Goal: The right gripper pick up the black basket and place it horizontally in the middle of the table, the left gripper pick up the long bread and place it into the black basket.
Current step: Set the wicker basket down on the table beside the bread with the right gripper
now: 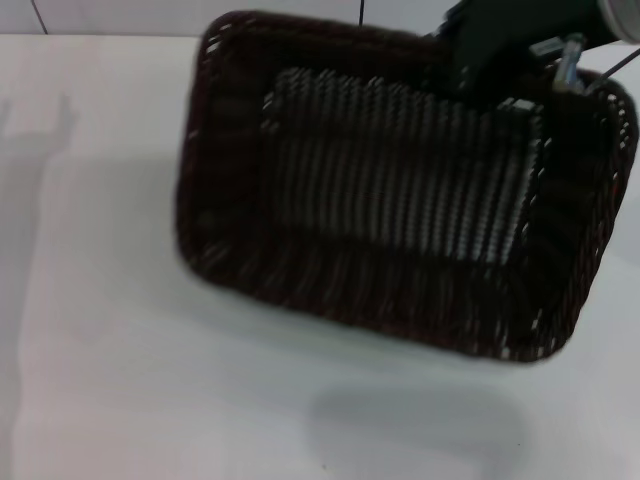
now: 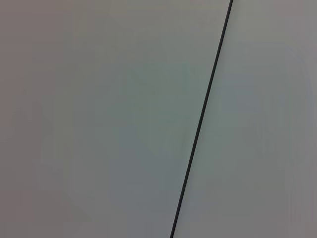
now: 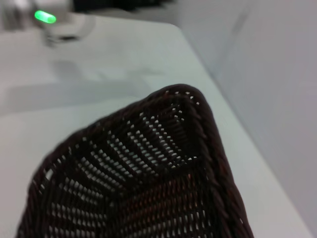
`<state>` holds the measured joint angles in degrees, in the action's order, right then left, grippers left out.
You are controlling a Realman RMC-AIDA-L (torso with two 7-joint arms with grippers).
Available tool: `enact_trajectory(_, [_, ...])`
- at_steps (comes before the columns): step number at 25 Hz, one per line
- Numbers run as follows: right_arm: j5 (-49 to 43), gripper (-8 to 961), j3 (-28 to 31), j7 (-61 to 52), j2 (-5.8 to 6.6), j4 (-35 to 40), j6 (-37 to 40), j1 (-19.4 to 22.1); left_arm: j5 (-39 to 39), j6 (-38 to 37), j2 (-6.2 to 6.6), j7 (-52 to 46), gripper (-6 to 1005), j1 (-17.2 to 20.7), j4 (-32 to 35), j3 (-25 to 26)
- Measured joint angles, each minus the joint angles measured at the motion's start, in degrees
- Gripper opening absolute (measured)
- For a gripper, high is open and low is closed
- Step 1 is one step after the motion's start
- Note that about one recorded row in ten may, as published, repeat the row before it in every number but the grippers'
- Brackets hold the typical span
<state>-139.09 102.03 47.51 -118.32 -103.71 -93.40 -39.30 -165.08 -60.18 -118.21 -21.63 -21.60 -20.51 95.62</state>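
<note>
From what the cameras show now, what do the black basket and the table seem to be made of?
The black basket looks like woven wicker or a plastic imitation; which one cannot be told. It is dark brown-black, with open-weave sides that let light through and a braided rim. The table looks like a smooth, matte white board, perhaps laminate: plain, no grain visible. The right gripper is at the basket's far rim.

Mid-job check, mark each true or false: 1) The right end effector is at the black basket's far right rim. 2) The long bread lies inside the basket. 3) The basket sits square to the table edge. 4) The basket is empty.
1) True: the right end effector is at the far right rim of the black basket.
2) False: no bread shows in the basket.
3) False: it is skewed on the table.
4) True.
</note>
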Motion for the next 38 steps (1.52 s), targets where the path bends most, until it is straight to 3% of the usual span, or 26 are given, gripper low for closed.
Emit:
enact_trajectory(11, [1.85, 215, -4.11, -1.17, -0.42, -0.54, -5.3, -1.35, 0.12, 0.74, 0.0, -0.06, 815, -0.55, -0.39, 2.57])
enact_trajectory(25, [4.1, 238, -6.9, -0.19, -0.36, 5.9, -6.75, -2.21, 0.11, 0.47, -0.06, -0.12, 814, -0.36, -1.04, 2.81])
enact_trajectory(38, [2.96, 260, -7.53, -0.82, -0.43, 14.11, -3.4, -3.56, 0.1, -0.95, -0.18, -0.95, 814, 0.39, -1.04, 2.37])
